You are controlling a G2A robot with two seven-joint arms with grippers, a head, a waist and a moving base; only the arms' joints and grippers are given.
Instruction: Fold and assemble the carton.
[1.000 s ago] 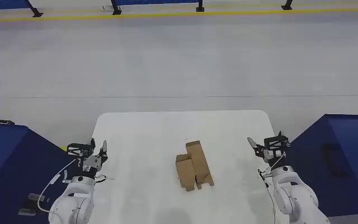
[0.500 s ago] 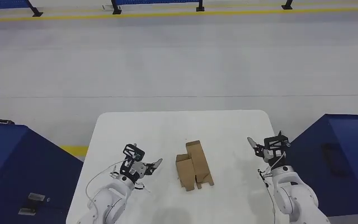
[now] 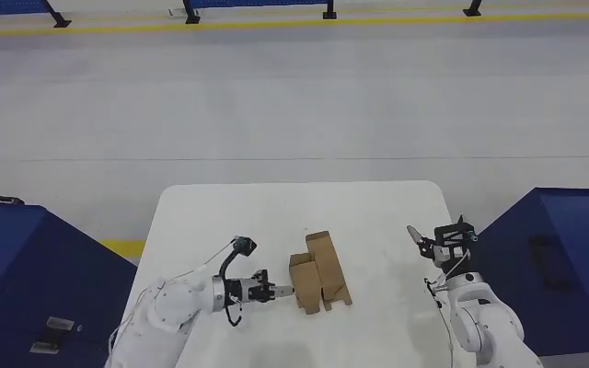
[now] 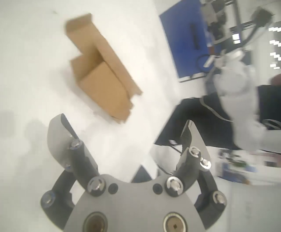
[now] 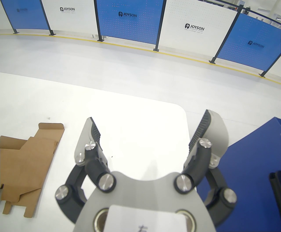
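White table (image 3: 276,212), rounded corners, pale floor beyond.

1. Left gripper (image 4: 125,119): fingers spread wide, nothing held. The top view places it lower centre of frame, tips close beside the carton (image 3: 317,271); contact cannot be told.
2. Right gripper (image 5: 148,116): likewise wide open and empty, at the table's right edge, well apart from the carton.
3. Carton: brown cardboard, lying mid-table. The left wrist view adds overlapping panels with notched tabs at one end.
4. Background, right wrist view: blue and white fence panels (image 5: 129,19), upper frame, each bearing a printed logo.
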